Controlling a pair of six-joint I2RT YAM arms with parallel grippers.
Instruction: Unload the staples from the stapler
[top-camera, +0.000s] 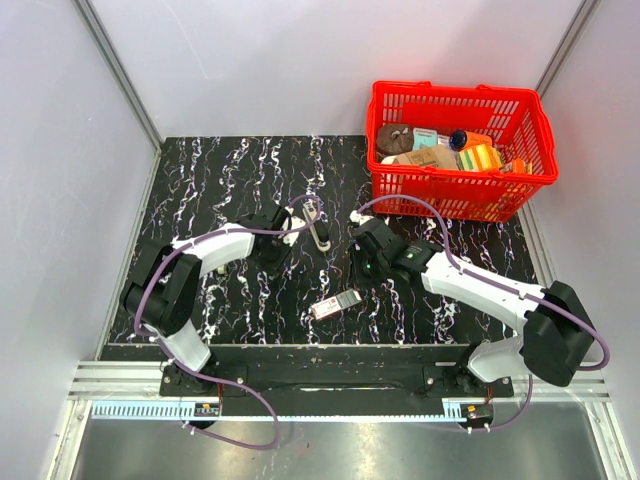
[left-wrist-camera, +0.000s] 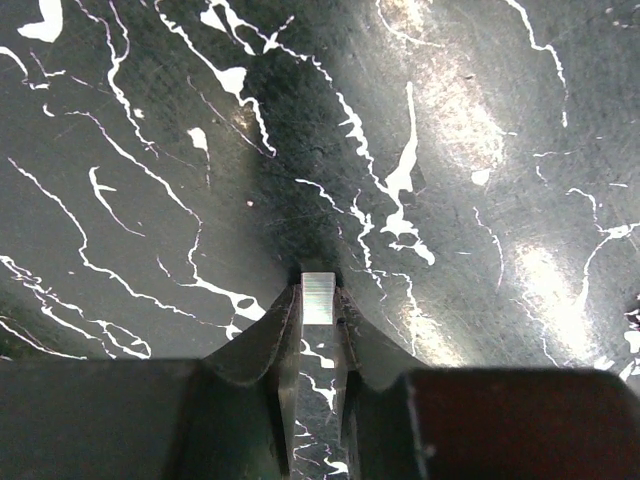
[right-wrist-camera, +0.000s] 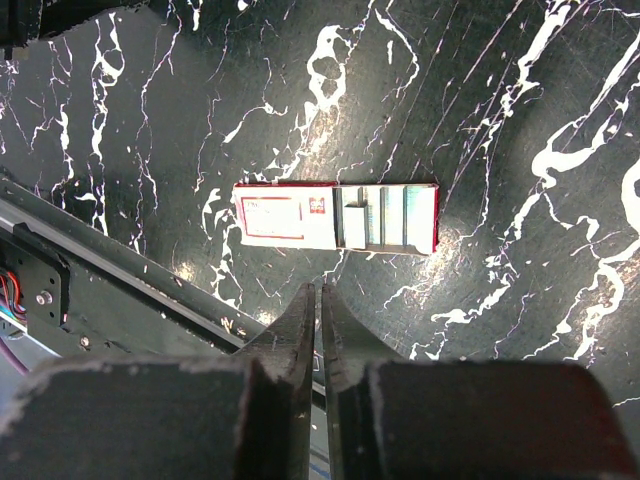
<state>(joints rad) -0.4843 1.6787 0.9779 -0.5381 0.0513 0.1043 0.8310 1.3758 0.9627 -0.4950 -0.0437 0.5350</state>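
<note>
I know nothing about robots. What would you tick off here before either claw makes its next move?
1. Left claw grip: ok, shut on a small silvery ridged piece, probably staples.
2. Right claw free: ok, shut with nothing between its fingers.
3. Box in sight: ok, the open box lies flat on the table just beyond the right claw.
4. Stapler located: ok, lying on the table beside the left arm.
5. Stapler emptied: cannot tell, it is too small in the top view.
</note>
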